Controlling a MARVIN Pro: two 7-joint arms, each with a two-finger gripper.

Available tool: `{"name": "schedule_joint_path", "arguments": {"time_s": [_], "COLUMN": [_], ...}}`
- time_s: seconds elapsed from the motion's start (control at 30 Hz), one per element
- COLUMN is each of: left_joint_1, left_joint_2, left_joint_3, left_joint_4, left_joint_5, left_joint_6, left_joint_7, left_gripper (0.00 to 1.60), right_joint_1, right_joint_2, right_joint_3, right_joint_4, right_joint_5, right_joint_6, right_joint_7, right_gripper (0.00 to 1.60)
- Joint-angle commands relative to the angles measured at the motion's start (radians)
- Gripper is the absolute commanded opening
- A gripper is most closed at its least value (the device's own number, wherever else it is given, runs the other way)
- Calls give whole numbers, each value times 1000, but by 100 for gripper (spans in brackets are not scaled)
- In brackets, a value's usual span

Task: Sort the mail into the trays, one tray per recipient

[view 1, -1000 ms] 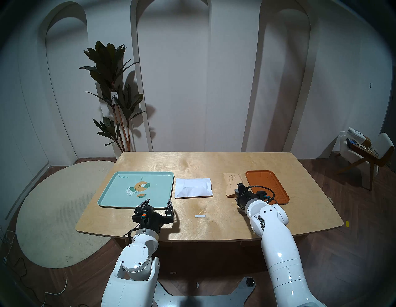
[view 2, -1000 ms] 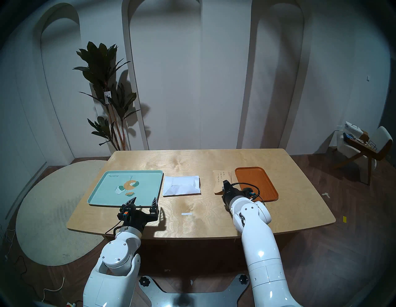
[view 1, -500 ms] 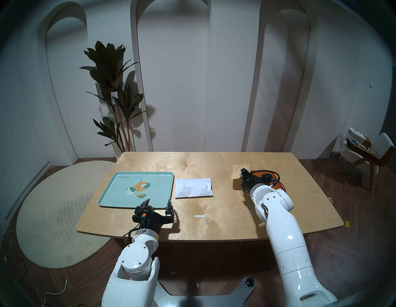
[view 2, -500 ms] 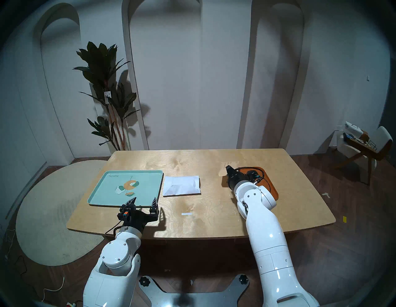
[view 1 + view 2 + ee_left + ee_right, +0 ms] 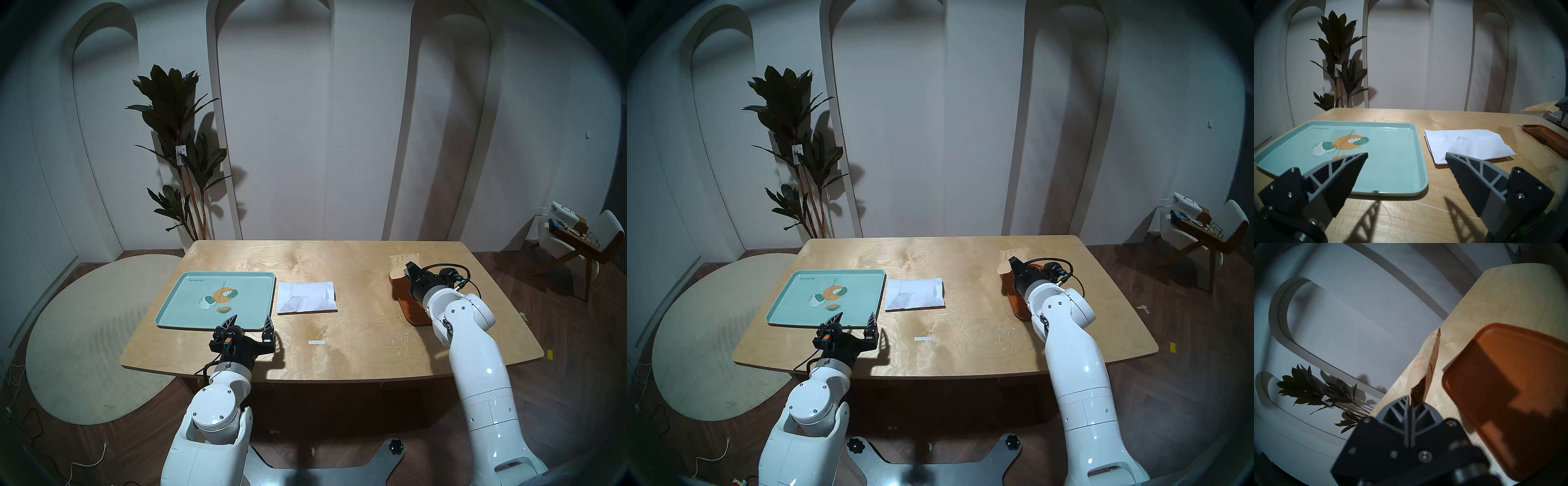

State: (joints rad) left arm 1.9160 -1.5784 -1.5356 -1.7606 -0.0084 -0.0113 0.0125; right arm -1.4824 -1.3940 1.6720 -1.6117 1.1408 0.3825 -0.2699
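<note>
Above orange tray (image 5: 412, 314) | right end effector (image 5: 408, 268) pinches tan envelope (image 5: 402, 263) | writing illegible

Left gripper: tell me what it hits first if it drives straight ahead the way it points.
Probably the mint-green tray: the open left gripper points over its right near corner, the white envelope just right; height is unclear.

large tray (image 5: 176, 307): mint green, orange disc, white and dark-green leaf print | small tray (image 5: 412, 310): glossy orange-brown | held envelope (image 5: 402, 263): tan kraft, dark handwriting, upper right | flat envelope (image 5: 307, 297): plain white | table (image 5: 339, 353): pale wood grain | gripper fingers (image 5: 1473, 171): grey and black
</note>
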Motion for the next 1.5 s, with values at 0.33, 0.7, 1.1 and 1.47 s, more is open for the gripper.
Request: {"name": "schedule_joint_path", "arguments": {"time_s": [0.33, 0.7, 1.1, 1.47], "left_joint_1": [-5, -5, -5, -6], "left_joint_2": [0, 0, 0, 0], "left_joint_3": [0, 0, 0, 0], "left_joint_4": [-22, -22, -22, -20], "left_joint_5": [1, 1, 1, 1], "left_joint_6": [-3, -3, -3, -4], "left_joint_7": [0, 0, 0, 0], "left_gripper": [160, 160, 160, 160], "right_joint_1": [-30, -41, -56, -174], "right_joint_2": [44, 43, 48, -8], "right_joint_3": [71, 86, 95, 58], "right_joint_4": [11, 34, 24, -120], "right_joint_5": [42, 53, 53, 82], "right_joint_6": [38, 42, 48, 68], "right_joint_7": [42, 44, 17, 6], "right_gripper": [0, 0, 71, 160]}}
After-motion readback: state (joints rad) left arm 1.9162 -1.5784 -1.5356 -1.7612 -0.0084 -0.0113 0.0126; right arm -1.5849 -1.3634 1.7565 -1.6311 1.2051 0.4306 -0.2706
